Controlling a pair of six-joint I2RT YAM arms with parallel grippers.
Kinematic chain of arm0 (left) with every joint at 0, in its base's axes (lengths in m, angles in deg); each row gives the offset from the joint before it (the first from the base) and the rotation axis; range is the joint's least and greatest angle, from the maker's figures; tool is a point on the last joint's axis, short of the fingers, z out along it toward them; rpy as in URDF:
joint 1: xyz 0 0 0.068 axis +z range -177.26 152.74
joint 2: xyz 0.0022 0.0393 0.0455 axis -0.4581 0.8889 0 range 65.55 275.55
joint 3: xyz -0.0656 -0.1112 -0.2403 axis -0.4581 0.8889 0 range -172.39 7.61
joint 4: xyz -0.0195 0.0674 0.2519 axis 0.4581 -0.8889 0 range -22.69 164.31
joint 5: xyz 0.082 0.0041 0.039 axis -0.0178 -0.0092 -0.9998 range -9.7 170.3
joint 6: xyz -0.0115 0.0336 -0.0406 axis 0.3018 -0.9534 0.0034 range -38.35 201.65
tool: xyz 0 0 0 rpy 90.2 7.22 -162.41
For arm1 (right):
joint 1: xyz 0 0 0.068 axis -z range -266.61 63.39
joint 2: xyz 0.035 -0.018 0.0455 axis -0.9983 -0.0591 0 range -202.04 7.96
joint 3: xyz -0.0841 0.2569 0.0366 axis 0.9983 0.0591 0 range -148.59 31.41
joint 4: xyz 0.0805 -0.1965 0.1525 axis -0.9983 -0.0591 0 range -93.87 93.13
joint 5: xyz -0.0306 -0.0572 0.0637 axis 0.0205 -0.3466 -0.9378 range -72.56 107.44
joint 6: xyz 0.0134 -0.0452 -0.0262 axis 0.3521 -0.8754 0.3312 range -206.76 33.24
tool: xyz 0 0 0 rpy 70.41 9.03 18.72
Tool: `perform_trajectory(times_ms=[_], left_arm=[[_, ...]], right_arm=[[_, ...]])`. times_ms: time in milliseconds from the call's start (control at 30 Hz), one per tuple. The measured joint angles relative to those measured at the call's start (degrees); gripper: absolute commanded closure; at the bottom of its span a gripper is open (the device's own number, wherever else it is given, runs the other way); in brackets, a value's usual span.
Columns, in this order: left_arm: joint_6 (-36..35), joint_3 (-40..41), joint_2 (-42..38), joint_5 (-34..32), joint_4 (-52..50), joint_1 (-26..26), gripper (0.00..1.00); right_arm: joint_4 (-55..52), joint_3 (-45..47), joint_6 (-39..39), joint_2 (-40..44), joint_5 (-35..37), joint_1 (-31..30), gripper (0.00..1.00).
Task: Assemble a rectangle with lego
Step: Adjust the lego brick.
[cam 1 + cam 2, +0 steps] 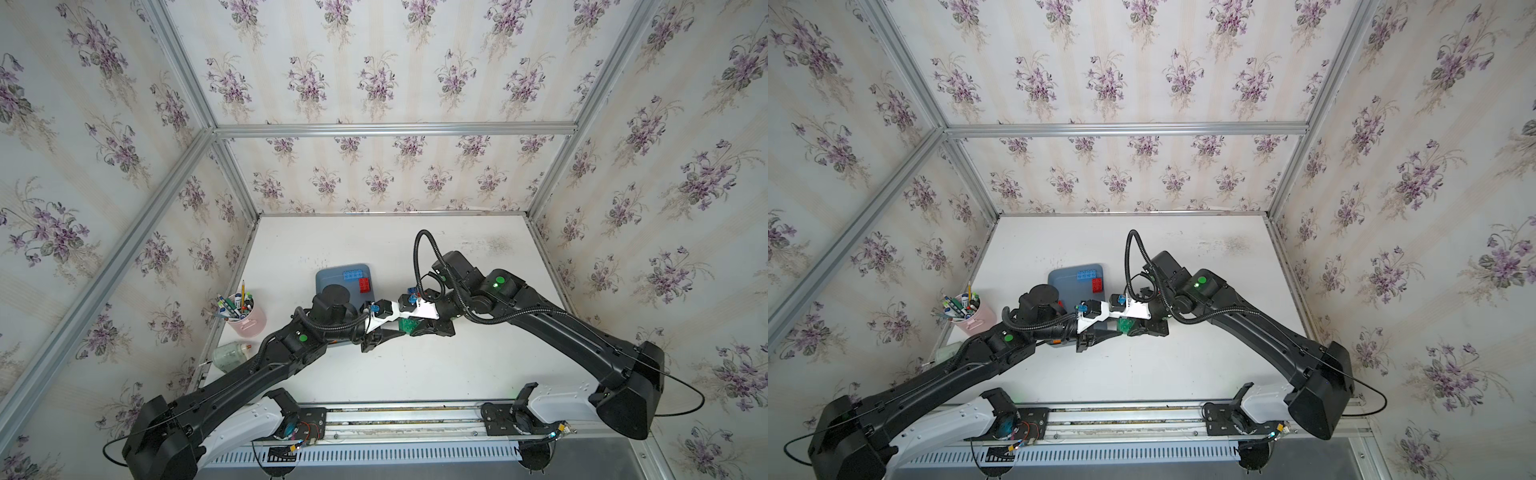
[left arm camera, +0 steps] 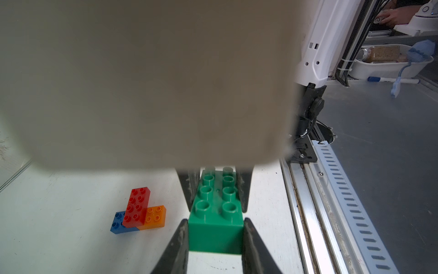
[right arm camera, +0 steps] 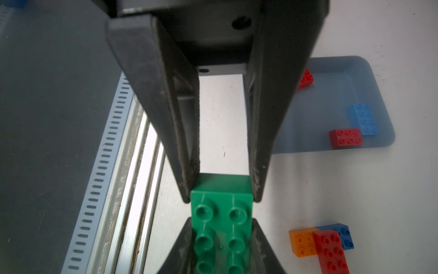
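While the left gripper (image 2: 215, 221) and the right gripper (image 3: 222, 198) both clench the green brick (image 2: 215, 206), it sits between them near the middle of the table (image 1: 415, 374). In both top views its long axis runs about 9 to 3 o'clock, with the left at the 9 end and the right at the 3 end. It is lifted clear of the table. The red, orange and blue cluster (image 2: 138, 213) lies between 12 and 1 o'clock of it.
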Motion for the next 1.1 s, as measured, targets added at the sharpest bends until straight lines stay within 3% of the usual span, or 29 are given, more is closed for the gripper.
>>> perform_trajectory(times_ms=[33, 67, 100, 133, 167, 200, 533, 633, 700, 800, 900, 933, 967, 1100], left_arm=[[0.0, 0.0, -0.1, -0.4, 0.0, 0.0, 0.74], [0.0, 0.0, -0.2, -1.1, -0.2, 0.0, 0.74], [0.0, 0.0, -0.3, -1.5, -0.3, 0.0, 0.74], [0.0, 0.0, -0.3, -1.9, -0.3, 0.0, 0.74], [-0.1, 0.0, -0.4, -2.1, -0.5, -0.1, 0.75], [-0.3, 0.0, -0.5, -2.3, -0.6, -0.2, 0.75], [-2.7, 0.0, -2.8, -5.2, -1.1, -0.8, 0.76], [-3.4, 0.0, -3.9, -6.9, -1.2, -0.8, 0.76], [-3.8, 0.0, -4.5, -8.2, -1.2, -0.8, 0.76], [-4.3, 0.0, -5.1, -10.2, -1.1, -0.8, 0.76], [-4.6, 0.0, -5.1, -12.4, -1.0, -0.8, 0.76], [-4.7, 0.0, -4.9, -13.2, -0.7, -0.8, 0.76], [-4.8, 0.0, -4.6, -13.9, -0.5, -0.8, 0.76], [-4.8, 0.0, -3.5, -16.3, 0.2, -0.9, 0.76]], right_arm=[[0.3, 0.2, 0.3, 0.1, 0.2, 0.0, 0.6], [0.7, 0.3, 0.8, 0.2, 0.9, 0.0, 0.54], [1.0, 0.4, 1.2, 0.4, 1.5, 0.0, 0.42], [1.3, 0.7, 1.6, 0.7, 2.1, 0.0, 0.39], [1.9, 1.1, 2.0, 1.2, 2.8, 0.0, 0.04], [2.4, 1.4, 2.3, 1.6, 3.3, 0.0, 0.0], [11.3, 7.6, 5.0, 12.9, 10.1, -0.3, 0.0], [14.1, 9.2, 9.4, 16.6, 14.2, 0.5, 0.0], [16.0, 9.2, 15.2, 18.2, 18.4, 1.3, 0.0], [17.0, 6.5, 26.5, 18.1, 21.5, 5.4, 0.14], [17.4, 3.0, 39.4, 15.4, 19.5, 14.6, 0.37], [17.2, 2.5, 43.3, 14.1, 18.5, 17.0, 0.38], [16.5, 2.0, 47.9, 12.4, 18.1, 18.7, 0.32], [12.3, 0.7, 58.5, 6.6, 10.3, 19.7, 0.26]])
